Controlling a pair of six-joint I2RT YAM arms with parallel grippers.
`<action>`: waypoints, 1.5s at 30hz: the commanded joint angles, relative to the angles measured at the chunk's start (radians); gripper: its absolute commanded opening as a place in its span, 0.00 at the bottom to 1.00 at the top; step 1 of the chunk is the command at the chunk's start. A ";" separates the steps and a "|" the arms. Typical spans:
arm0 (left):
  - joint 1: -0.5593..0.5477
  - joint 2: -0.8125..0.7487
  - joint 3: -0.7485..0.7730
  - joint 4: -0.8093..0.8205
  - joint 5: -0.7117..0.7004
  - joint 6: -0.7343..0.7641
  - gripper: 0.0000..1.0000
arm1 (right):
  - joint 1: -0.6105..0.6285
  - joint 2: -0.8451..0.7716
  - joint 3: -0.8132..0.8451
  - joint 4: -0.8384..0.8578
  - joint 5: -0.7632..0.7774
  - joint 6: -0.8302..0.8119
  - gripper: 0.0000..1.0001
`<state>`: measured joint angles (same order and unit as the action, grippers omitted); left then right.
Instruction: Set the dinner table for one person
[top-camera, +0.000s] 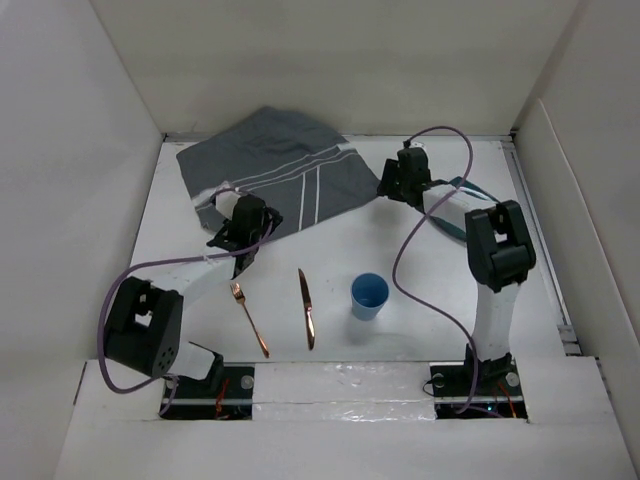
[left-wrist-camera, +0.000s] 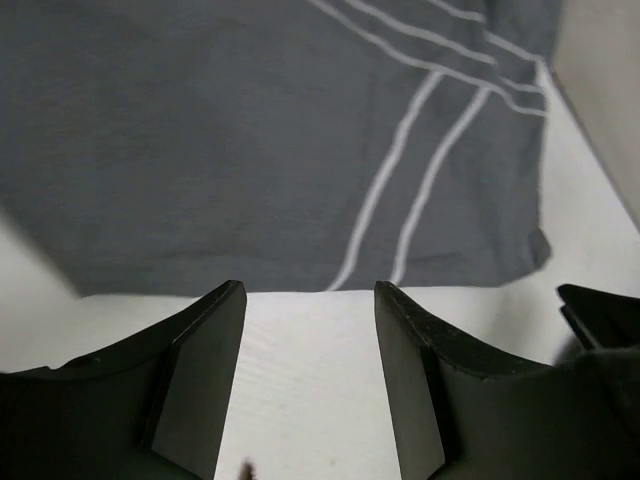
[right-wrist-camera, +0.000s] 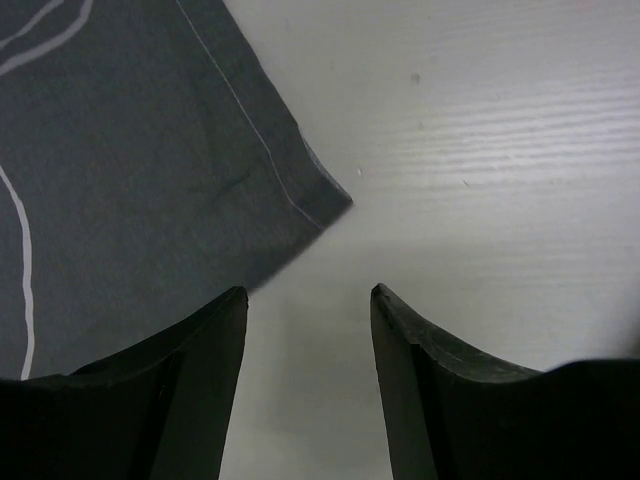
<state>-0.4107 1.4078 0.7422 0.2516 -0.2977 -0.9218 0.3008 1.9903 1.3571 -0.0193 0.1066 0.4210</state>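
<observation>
Across the far left of the bench (top-camera: 340, 250) lay the grey striped placemat (top-camera: 275, 170), rumpled and skewed. Its long axis ran from the near left toward the far right rather than square to the bench edges. Both arms reached to it: the left hand (top-camera: 243, 222) sat at its near-left edge, the right hand (top-camera: 397, 182) just off its right-hand corner. Seen from the left wrist, the cloth's hem lay just ahead of the fingertips, apart from them. From the right wrist, the corner lay ahead and to the left, likewise untouched. Each hand was about half open and held nothing. By my judgement the coming move was a two-handed pull to drag the cloth nearer and straighten it. That turned on each hand closing on its own end, so neither arm needed to cross. Nearer the bases, well apart from the cloth, lay a copper fork (top-camera: 250, 320) and knife (top-camera: 306, 308), roughly parallel, with a blue cup (top-camera: 369, 296) upright just to their right.
</observation>
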 joint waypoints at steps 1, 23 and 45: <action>0.012 -0.087 -0.059 -0.072 -0.080 -0.083 0.51 | -0.006 0.063 0.126 -0.051 -0.027 0.042 0.57; 0.061 -0.210 -0.208 -0.008 -0.106 -0.091 0.51 | -0.037 0.207 0.289 -0.150 0.001 0.176 0.00; 0.202 0.091 -0.077 -0.080 0.008 -0.046 0.57 | -0.057 -0.148 0.005 0.145 -0.085 0.013 0.00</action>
<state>-0.2073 1.4464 0.5957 0.1864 -0.3298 -0.9974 0.2485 1.8549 1.3689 0.0753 0.0540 0.4583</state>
